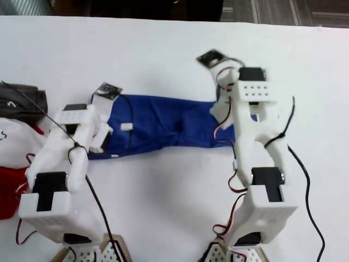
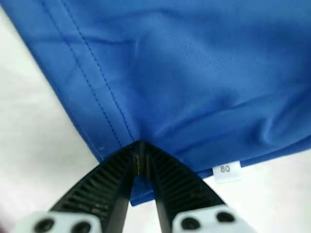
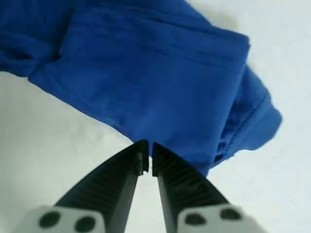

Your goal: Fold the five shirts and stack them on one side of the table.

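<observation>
A blue shirt (image 1: pixel 163 128) lies as a long folded band across the middle of the white table (image 1: pixel 163 49). My left gripper (image 1: pixel 102 136) is at its left end. In the left wrist view this gripper (image 2: pixel 140 148) is shut on the stitched edge of the blue shirt (image 2: pixel 194 73), which puckers at the tips. A small white size label (image 2: pixel 224 170) sticks out beside it. My right gripper (image 1: pixel 221 117) is at the shirt's right end. There the gripper (image 3: pixel 147 148) is shut, its tips meeting on the edge of the folded blue cloth (image 3: pixel 155 82).
Other shirts are bunched at the table's left edge: a grey one (image 1: pixel 22 101), a white one with red trim (image 1: pixel 16 136) and a red one (image 1: pixel 8 191). Cables hang from both arms. The far side of the table and the right side are bare.
</observation>
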